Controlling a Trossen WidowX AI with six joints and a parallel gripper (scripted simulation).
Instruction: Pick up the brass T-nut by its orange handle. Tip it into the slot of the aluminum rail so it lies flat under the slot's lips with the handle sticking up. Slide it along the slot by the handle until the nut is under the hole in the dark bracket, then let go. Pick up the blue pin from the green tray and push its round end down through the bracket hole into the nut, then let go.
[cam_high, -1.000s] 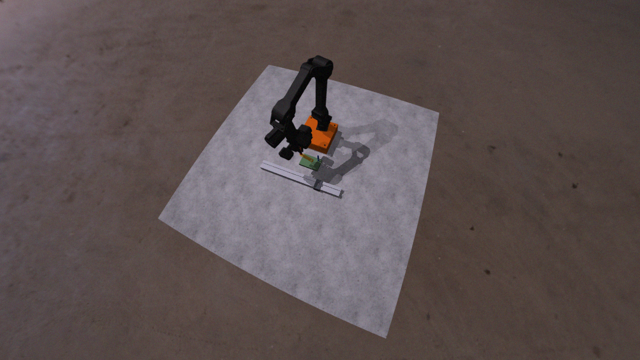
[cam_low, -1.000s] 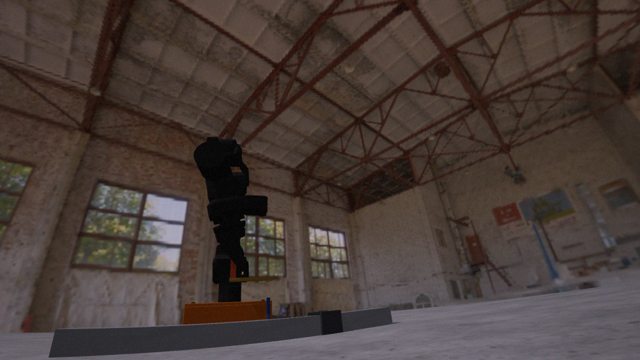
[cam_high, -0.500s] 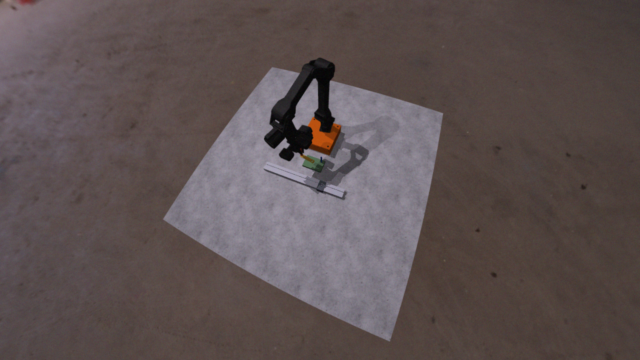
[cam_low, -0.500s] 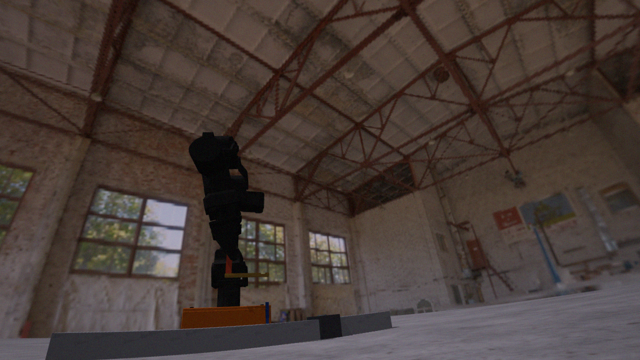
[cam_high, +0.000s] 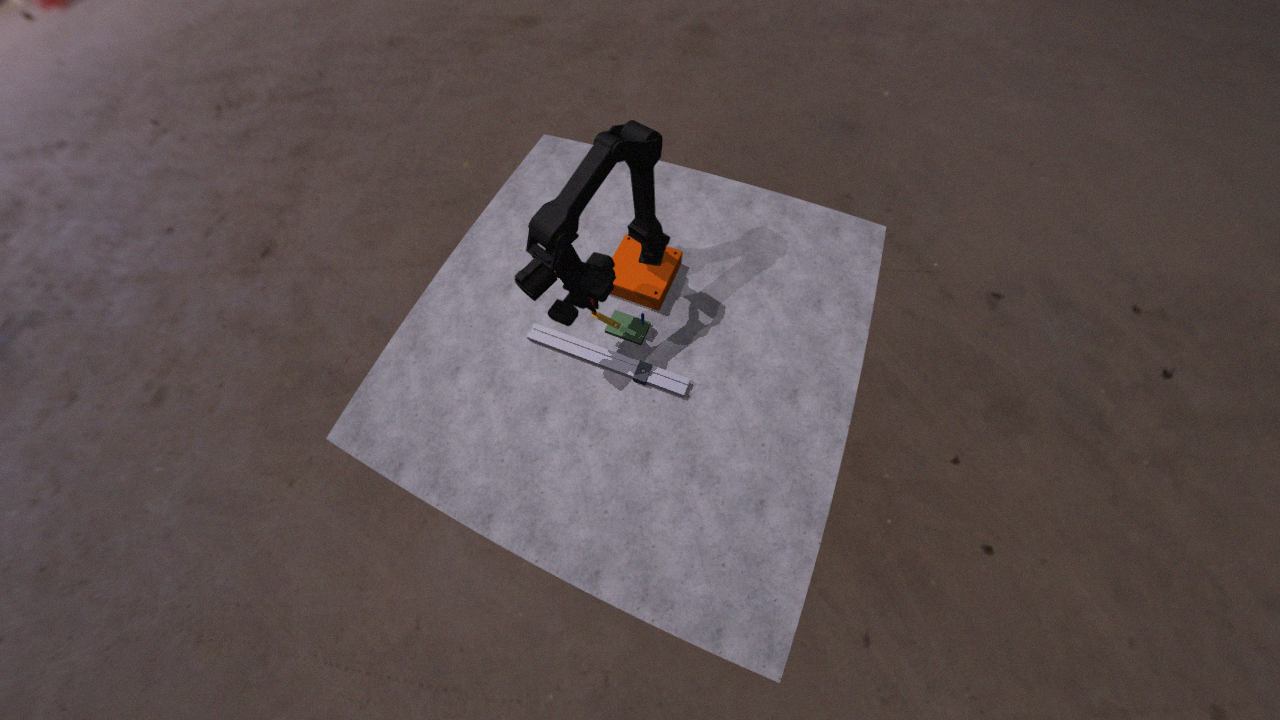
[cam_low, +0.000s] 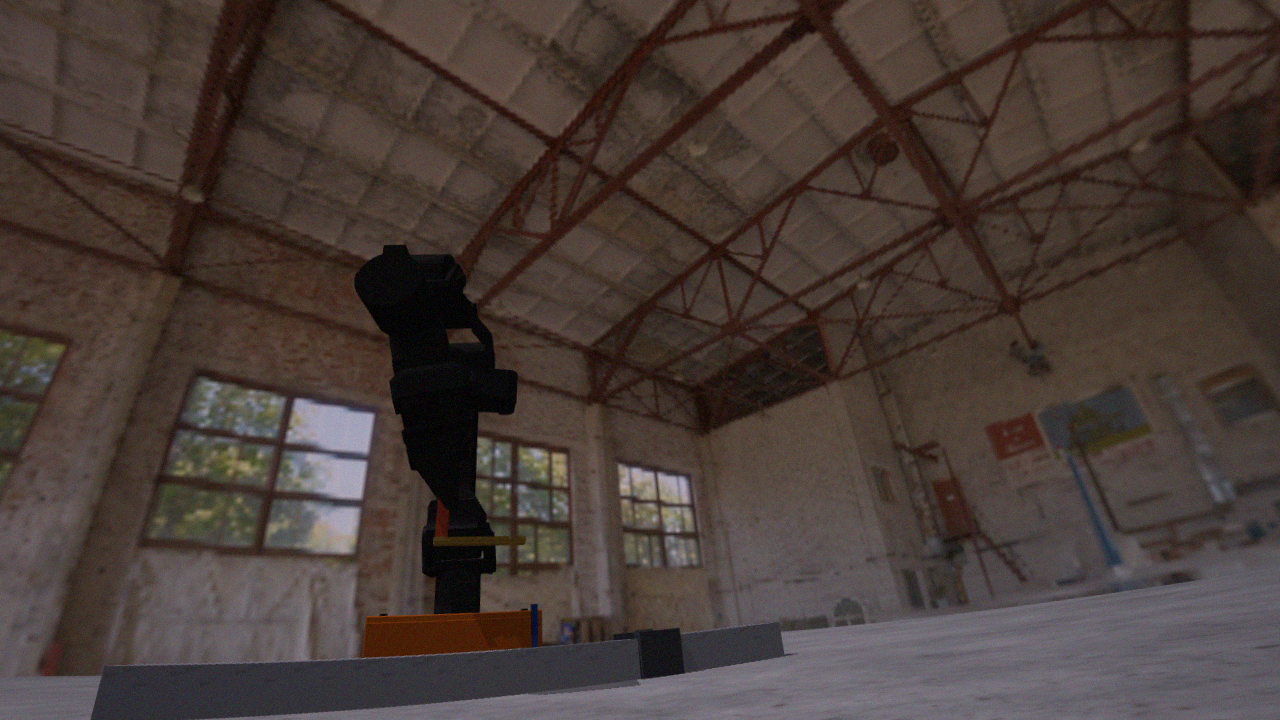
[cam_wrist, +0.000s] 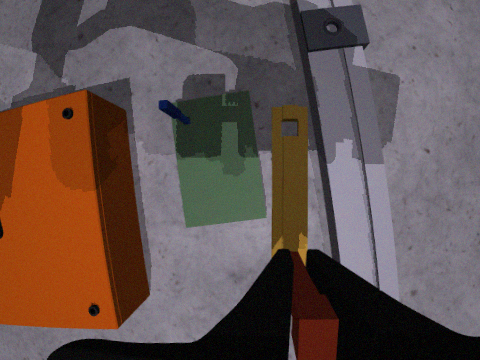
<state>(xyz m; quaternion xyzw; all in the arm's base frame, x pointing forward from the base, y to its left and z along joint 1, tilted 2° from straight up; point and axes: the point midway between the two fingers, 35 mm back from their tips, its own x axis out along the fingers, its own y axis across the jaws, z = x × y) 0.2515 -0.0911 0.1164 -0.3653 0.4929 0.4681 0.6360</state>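
Note:
My gripper (cam_wrist: 296, 260) is shut on the orange-red handle (cam_wrist: 314, 305) (cam_low: 442, 519) of the brass T-nut (cam_wrist: 290, 185) (cam_low: 478, 540) (cam_high: 606, 318). The nut is held in the air, roughly level, between the green tray and the rail in the wrist view. The aluminum rail (cam_high: 572, 345) (cam_low: 358, 678) (cam_wrist: 350, 210) lies on the mat, slot upward. The dark bracket (cam_high: 642, 371) (cam_low: 660, 651) (cam_wrist: 317, 37) sits across the rail, its hole visible in the wrist view. The blue pin (cam_high: 642, 318) (cam_low: 534, 625) (cam_wrist: 174, 111) stands upright in the green tray (cam_high: 631, 334) (cam_wrist: 220, 195).
The orange base block (cam_high: 646, 273) (cam_low: 447, 634) (cam_wrist: 50, 215) of the arm stands behind the tray, on its left in the wrist view. The grey mat (cam_high: 581, 501) lies under everything. Arm shadows fall across the tray and part of the rail.

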